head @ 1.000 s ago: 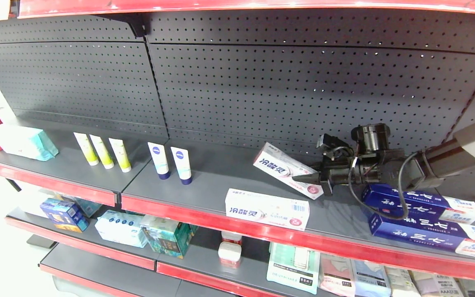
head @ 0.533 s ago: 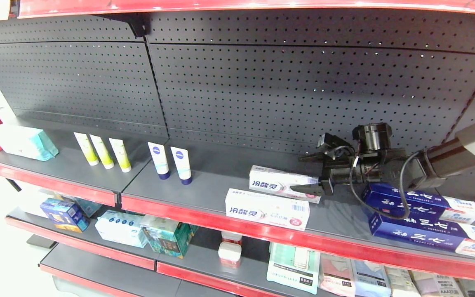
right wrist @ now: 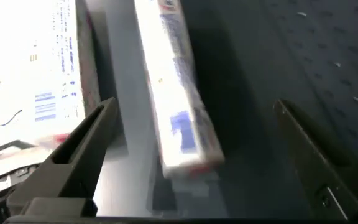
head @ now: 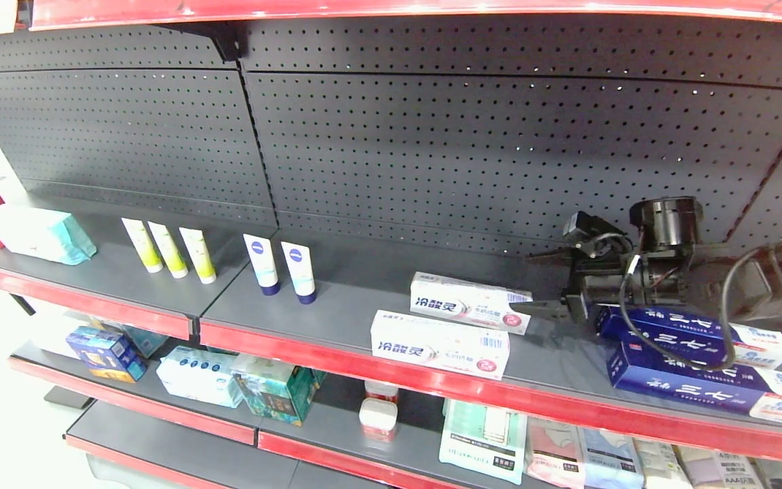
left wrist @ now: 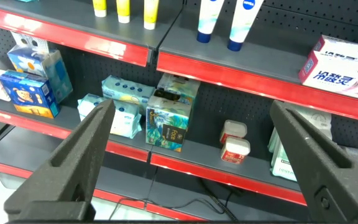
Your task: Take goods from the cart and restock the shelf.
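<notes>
On shelf (head: 364,272), nine o'clock of right gripper (head: 531,283): rear toothpaste box (head: 469,302), likely light, stiff (crushable); grip long sides; jaws apart.

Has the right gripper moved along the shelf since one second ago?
Yes. The right gripper has drawn back to the robot's right, away from the rear white toothpaste box and closer to the blue boxes, which have stayed in place.

We are wearing a black right claw (head: 525,282) near the white toothpaste box (head: 470,303), with dark wedge-shaped fingers (head: 540,309), a stubby black cylinder (head: 666,219) on top and black cables (head: 625,309) looping beneath. Our left claw (left wrist: 185,168) is showing matching dark grey wedges.
</notes>
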Controlling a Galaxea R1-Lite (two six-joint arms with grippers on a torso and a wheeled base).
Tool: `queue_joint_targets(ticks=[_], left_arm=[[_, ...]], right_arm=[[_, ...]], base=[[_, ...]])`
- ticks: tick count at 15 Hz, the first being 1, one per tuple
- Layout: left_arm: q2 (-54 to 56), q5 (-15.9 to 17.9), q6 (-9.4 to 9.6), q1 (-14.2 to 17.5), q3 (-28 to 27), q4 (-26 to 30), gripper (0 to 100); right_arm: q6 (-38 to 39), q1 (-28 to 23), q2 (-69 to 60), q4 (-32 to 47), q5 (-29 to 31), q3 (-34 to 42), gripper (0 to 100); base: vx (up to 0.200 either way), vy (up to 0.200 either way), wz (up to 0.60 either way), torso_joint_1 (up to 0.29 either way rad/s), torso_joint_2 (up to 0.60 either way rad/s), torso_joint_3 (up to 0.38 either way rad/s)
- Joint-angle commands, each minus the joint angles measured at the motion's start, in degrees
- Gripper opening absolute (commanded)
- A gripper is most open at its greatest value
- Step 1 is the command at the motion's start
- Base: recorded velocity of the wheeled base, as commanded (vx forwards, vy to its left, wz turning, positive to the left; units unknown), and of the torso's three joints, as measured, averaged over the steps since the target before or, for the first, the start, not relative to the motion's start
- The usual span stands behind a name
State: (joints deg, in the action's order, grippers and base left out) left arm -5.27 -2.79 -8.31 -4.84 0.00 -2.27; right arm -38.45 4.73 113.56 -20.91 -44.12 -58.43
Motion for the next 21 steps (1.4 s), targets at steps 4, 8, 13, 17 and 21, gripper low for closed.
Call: queue_joint_targets(ticks=[4, 8, 13, 17, 21], left_arm=[[-0.1, 0.0, -0.04, 0.0, 0.0, 0.0, 100], [-0.1, 0.0, -0.04, 0.0, 0.0, 0.0, 100], [-0.1, 0.0, -0.04, 0.0, 0.0, 0.0, 100], [-0.1, 0.0, -0.04, 0.0, 0.0, 0.0, 100], [-0.1, 0.0, -0.04, 0.0, 0.0, 0.0, 100]], right_arm=[[6.1, -2.9, -11.5, -0.1, 1.9, 6.5, 100], [8.7, -3.9, -14.1, -0.6, 8.4, 9.1, 100], [15.9, -2.3, -11.8, -1.1, 16.0, 9.0, 100], [18.7, 0.0, -8.5, -1.4, 20.0, 8.7, 100], [18.1, -0.2, -4.4, -6.0, 22.9, 7.9, 100]], base=[[0.0, 0.0, 0.0, 0.0, 0.0, 0.0], [0.0, 0.0, 0.0, 0.0, 0.0, 0.0], [0.0, 0.0, 0.0, 0.0, 0.0, 0.0], [0.0, 0.0, 0.0, 0.0, 0.0, 0.0], [0.0, 0.0, 0.0, 0.0, 0.0, 0.0]])
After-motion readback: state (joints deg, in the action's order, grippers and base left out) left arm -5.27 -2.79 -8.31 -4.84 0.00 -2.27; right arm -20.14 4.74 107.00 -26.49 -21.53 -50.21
